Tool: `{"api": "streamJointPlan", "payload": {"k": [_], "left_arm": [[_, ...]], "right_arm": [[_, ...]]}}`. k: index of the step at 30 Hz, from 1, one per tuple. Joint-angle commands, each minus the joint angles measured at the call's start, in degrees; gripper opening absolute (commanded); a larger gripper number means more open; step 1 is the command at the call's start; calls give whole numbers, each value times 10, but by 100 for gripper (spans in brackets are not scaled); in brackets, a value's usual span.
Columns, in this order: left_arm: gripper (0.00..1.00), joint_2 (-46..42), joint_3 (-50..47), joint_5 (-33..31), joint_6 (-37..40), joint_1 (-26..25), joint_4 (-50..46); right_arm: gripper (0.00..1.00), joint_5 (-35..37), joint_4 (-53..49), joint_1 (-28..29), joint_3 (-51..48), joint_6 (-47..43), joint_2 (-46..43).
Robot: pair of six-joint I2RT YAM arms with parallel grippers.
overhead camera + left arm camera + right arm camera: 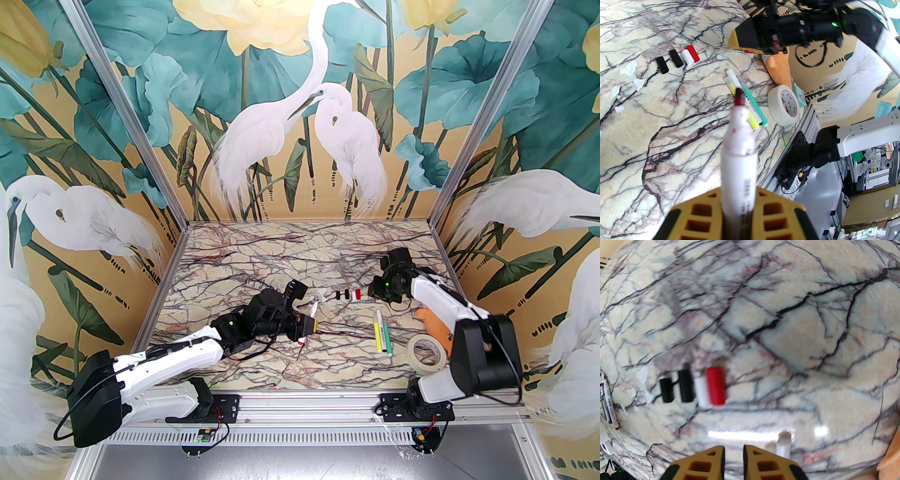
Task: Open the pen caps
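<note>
Left gripper (739,196) clamps an uncapped marker (739,140); pen caps (714,385) lie beyond the closed right gripper (733,451).

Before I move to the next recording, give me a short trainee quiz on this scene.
1. True or false: the left gripper is shut on an uncapped marker with a dark red tip.
2. How many loose caps lie in a row on the table? A two, B four, C six.
3. Fill in: at the row's end, right beside the white cap, lies the ___ cap.
Key: 1 true; 2 B; 3 red cap.
</note>
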Motion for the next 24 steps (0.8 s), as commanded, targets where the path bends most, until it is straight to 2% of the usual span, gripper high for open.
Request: {"api": "streamJointPlan", "payload": {"k": [1,10,24], "left_arm": [[5,-13,-2,-18,9,4,-15],[5,-9,-3,-19,7,4,-17],[5,4,0,-20,6,3,-21]], "right_arm": [[19,-21,10,-6,30,-29,35],[21,-39,7,-7,75,-48,114],[24,-24,1,-7,91,-53,157]]}}
